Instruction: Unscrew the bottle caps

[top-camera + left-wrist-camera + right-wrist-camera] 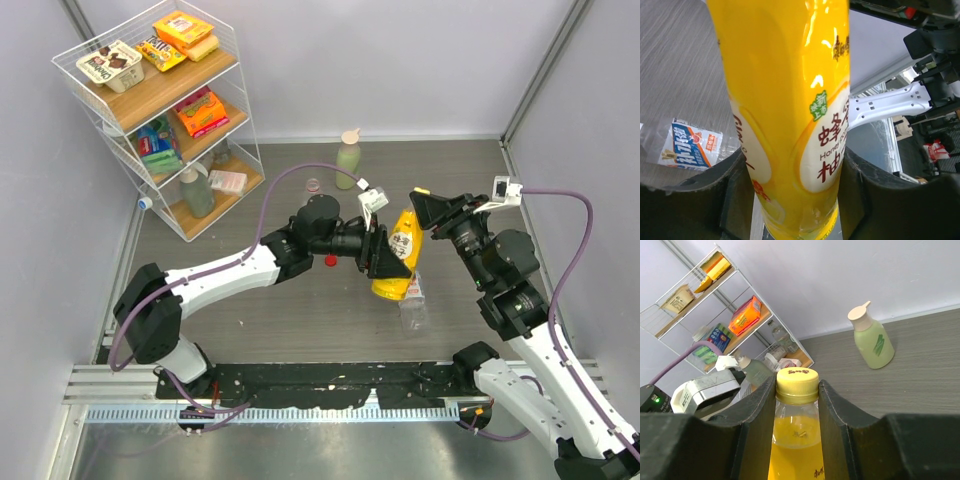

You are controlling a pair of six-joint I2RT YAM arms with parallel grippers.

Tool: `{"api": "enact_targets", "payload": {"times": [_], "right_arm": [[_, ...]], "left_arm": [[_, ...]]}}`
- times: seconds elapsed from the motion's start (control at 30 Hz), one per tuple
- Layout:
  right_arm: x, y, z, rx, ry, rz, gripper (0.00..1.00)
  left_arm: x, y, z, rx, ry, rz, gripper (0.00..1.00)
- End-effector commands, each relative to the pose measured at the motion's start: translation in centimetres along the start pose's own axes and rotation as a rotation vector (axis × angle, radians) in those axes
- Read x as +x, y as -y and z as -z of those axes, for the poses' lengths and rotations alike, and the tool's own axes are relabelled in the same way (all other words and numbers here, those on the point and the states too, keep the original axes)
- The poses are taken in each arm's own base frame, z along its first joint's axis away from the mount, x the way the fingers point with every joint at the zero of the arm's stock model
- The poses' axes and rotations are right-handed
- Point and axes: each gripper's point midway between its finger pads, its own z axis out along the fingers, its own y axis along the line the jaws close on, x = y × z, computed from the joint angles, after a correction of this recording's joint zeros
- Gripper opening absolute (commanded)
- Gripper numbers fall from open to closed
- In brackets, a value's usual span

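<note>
My left gripper [383, 256] is shut on the body of a yellow juice bottle [402, 262] and holds it tilted above the table; in the left wrist view [792, 172] its fingers clamp the bottle [785, 100] near its base. My right gripper [424, 204] is shut on the bottle's yellow cap [797, 380], one finger on each side [796, 390]. The cap sits on the neck. A red cap [330, 261] lies on the table under the left wrist. A small clear container stands farther back.
A clear empty bottle [412, 308] lies on the table below the yellow one; its label shows in the left wrist view [690, 146]. A pale green bottle with a beige cap [348, 156] stands at the back. A wire shelf rack [150, 100] fills the back left.
</note>
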Motion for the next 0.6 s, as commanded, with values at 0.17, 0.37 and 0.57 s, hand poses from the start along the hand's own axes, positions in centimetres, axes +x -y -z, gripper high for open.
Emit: {"api": "enact_targets", "payload": {"times": [0.17, 0.37, 0.57], "right_arm": [[-2.1, -1.0, -0.1, -0.025, 0.075, -0.021, 0.03], [-1.5, -0.7, -0.5, -0.010, 0.045, -0.010, 0.34], [-0.6, -1.3, -1.3, -0.030, -0.021, 0.011, 0.54]], "left_arm": [[-0.7, 0.7, 0.2, 0.005, 0.027, -0.057, 0.39], [-0.6, -1.0, 1.6, -0.140, -0.014, -0.134, 0.39], [0.3, -3.7, 5.6, -0.401, -0.161, -0.229, 0.39]]}}
